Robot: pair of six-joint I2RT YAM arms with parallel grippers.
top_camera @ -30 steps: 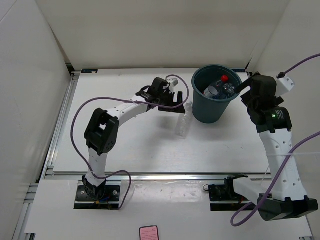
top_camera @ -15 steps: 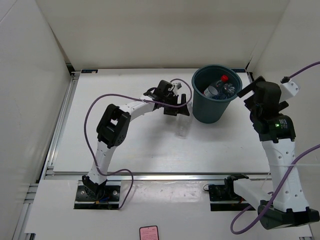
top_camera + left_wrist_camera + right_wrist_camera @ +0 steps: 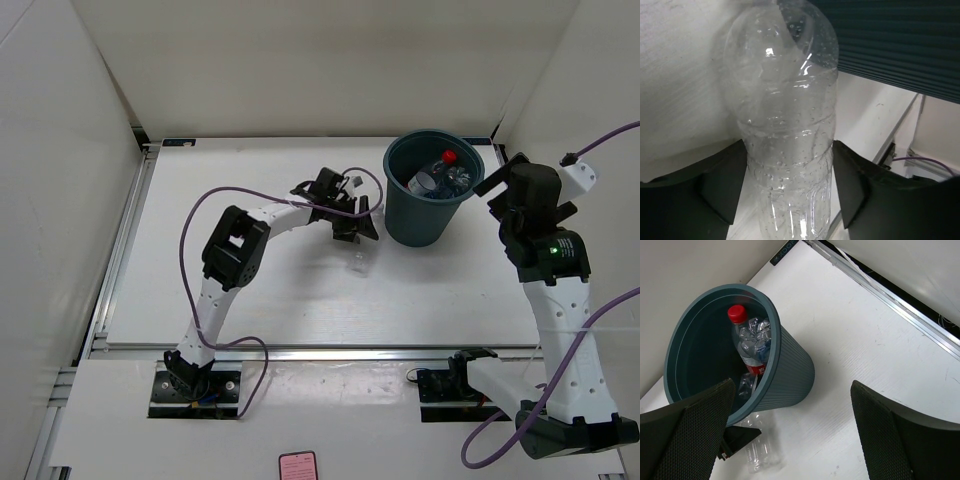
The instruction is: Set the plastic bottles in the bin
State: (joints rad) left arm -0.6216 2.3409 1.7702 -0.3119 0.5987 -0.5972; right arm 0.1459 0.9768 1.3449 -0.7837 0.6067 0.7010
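Step in hand, as judged: pickup of the clear unlabelled bottle (image 3: 785, 125), which lies on the desk (image 3: 300, 300) just left of the bin (image 3: 430, 215). A red-capped bottle (image 3: 450, 157) and at least one more are already inside. The bottle is straddled by the left fingers (image 3: 720, 190), set at its walls with no squeeze visible, so a grip cannot be confirmed. The right fingers (image 3: 890, 435) are spread wide and empty. Next, the grip should be confirmed, then the bottle lifted above the rim and released over the opening.
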